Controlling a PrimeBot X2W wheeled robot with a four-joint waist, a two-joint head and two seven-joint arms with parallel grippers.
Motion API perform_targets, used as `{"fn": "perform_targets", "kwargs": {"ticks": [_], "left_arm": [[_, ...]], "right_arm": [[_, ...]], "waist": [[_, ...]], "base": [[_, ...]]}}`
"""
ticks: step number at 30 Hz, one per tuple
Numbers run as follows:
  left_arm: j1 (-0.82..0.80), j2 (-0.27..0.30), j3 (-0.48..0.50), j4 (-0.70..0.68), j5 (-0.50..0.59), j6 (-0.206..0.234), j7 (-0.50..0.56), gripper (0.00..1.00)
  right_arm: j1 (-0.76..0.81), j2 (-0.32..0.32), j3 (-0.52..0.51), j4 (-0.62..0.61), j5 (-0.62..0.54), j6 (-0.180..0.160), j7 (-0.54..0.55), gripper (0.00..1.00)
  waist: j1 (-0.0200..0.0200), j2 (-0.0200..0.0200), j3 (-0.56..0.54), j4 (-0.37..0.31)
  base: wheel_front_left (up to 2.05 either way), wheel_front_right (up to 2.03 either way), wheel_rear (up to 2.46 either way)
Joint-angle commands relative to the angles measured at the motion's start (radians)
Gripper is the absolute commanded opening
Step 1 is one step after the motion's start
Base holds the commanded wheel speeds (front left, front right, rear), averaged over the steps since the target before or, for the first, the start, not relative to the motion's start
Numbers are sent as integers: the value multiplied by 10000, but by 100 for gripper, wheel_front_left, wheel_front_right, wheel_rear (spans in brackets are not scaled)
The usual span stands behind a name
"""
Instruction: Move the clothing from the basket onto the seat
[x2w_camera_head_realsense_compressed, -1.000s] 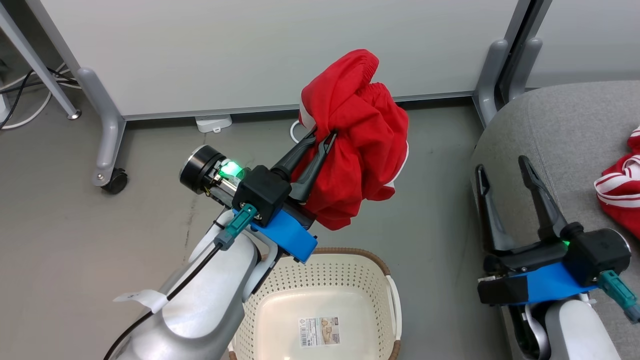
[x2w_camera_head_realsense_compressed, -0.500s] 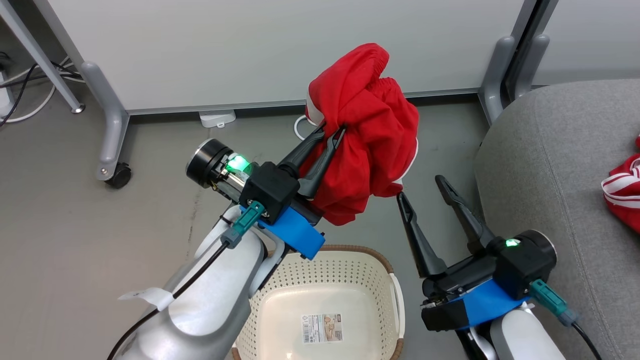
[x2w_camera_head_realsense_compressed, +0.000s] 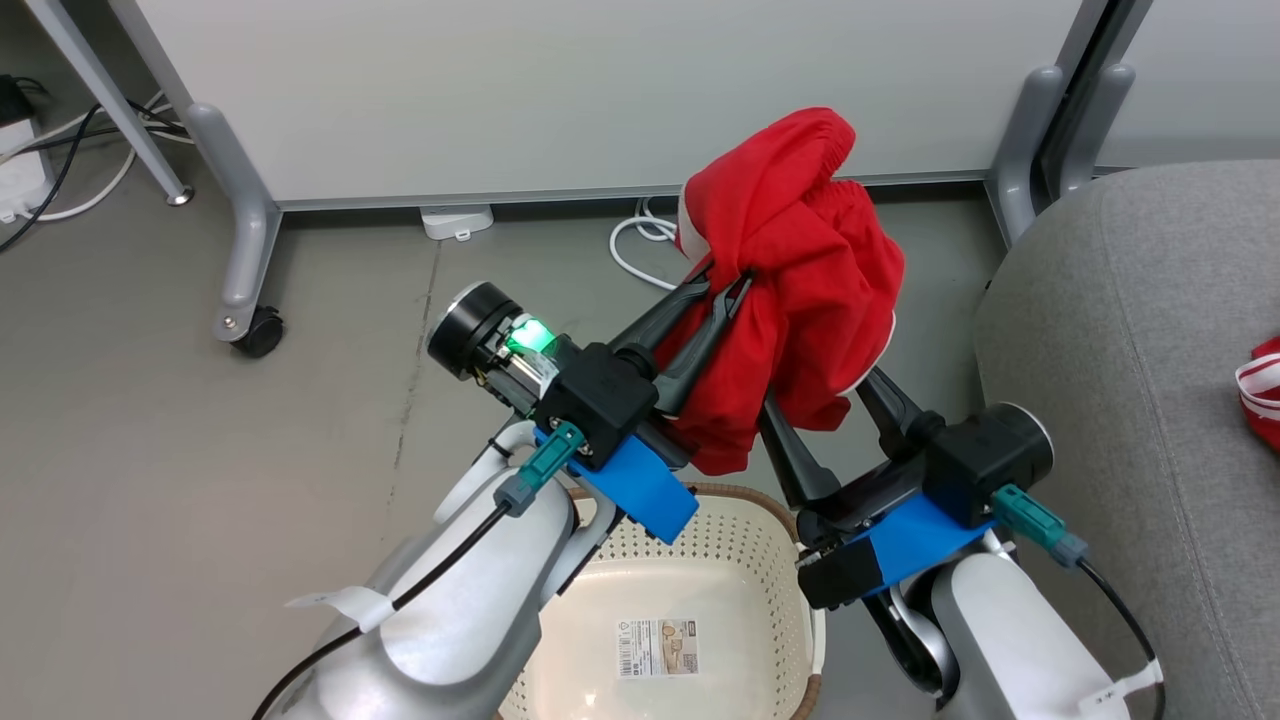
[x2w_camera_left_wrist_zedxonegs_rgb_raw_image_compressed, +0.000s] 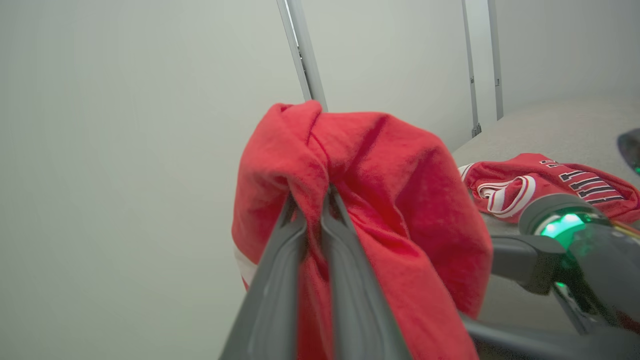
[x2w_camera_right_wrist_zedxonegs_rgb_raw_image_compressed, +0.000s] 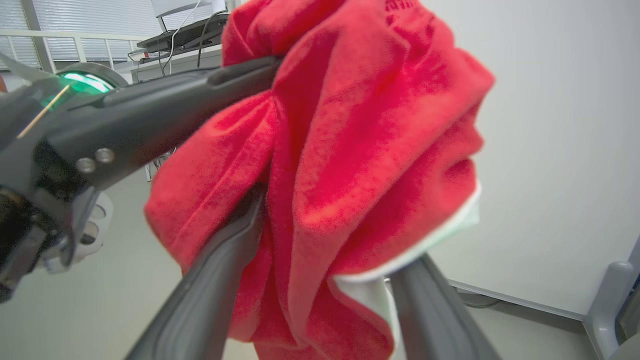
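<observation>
Above the basket (x2w_camera_head_realsense_compressed: 742, 498), off its far rim in head view: red piece (x2w_camera_head_realsense_compressed: 800, 270) is airborne, bunched into a lump, clear of the basket and not touching it. White band shows along its lower right edge.

Left gripper (x2w_camera_head_realsense_compressed: 728, 284): fingers pinched nearly together on a fold of the red piece, near the top of the lump. Left wrist view confirms it, with cloth squeezed between the two fingers and draped over both sides. That grip carries the load.

Right gripper (x2w_camera_head_realsense_compressed: 838, 410): just right of the basket's far right corner, fingers spread wide and pointing up into the hanging underside of the same piece. Right wrist view shows one finger on each side of the cloth with a big gap, so it straddles the cloth and is not clamped. Fingertips are buried behind the cloth in head view; contact at the tips can't be judged.

Basket interior: bare bottom, label sticker (x2w_camera_head_realsense_compressed: 660, 647) in plain sight, no cloth inside.

Seat (x2w_camera_head_realsense_compressed: 1120, 350): right of the basket. Jersey (x2w_camera_left_wrist_zedxonegs_rgb_raw_image_compressed: 540, 186) lies on it, well right of the basket, crumpled, white-striped trim and black lettering up. Head view catches just its edge at the frame's right margin.

Beyond the basket: pale partition panel (x2w_camera_head_realsense_compressed: 600, 90) on casters, white cable (x2w_camera_head_realsense_compressed: 632, 250) looped on the floor at its foot.
</observation>
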Motion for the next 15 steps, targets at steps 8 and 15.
{"fn": "perform_targets", "kwargs": {"ticks": [8, 15], "left_arm": [[-31, -126, -147, -49, 12, -86, -47, 0], [75, -98, -132, 1, 7, -104, -47, 0]], "right_arm": [[-509, -16, 166, 550, 342, 5, -3, 0], [-394, -16, 194, 572, 388, 5, -3, 0]], "waist": [[0, -1, 20, 161], [0, -1, -21, 100]], "base": [[0, 0, 0], [0, 0, 0]]}}
